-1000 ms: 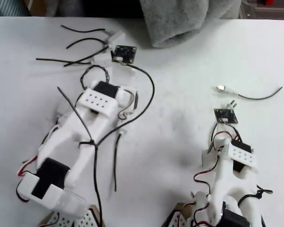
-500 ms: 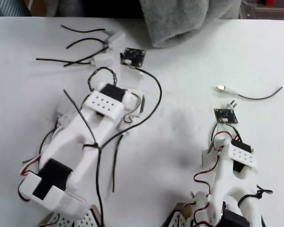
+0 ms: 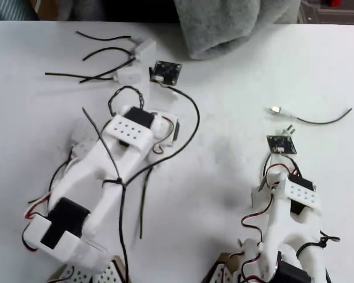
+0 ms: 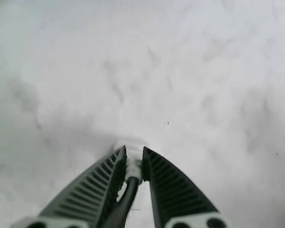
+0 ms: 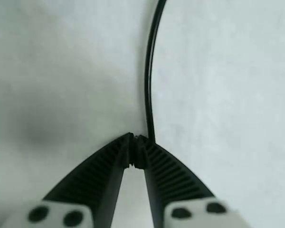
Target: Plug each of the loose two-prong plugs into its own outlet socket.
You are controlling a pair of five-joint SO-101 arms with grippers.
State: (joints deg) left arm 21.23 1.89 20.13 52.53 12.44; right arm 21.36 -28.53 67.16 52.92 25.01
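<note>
White plastic forms the left arm [image 3: 100,171] and right arm [image 3: 286,218], studded with black servos [image 3: 64,217], red-and-black wiring [image 3: 253,218] and square camera boards [image 3: 166,72]; the left gripper [image 4: 133,151] and right gripper [image 5: 134,138] are dark, ribbed.

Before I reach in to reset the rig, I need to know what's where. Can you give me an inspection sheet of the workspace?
Surface: white table.
Job's things: white plug held in the left gripper; loose plug lying at the right; two white blocks, likely the outlet sockets, at the far left.
Clutter: nothing seen.
Grippers: left jaws shut on the white plug; right gripper jaws shut, with a black cable passing its tip.
Cables: black leads by the sockets; the loose plug's cable; a short lead beside the left arm.
Surroundings: grey cloth draped over the far edge.
</note>
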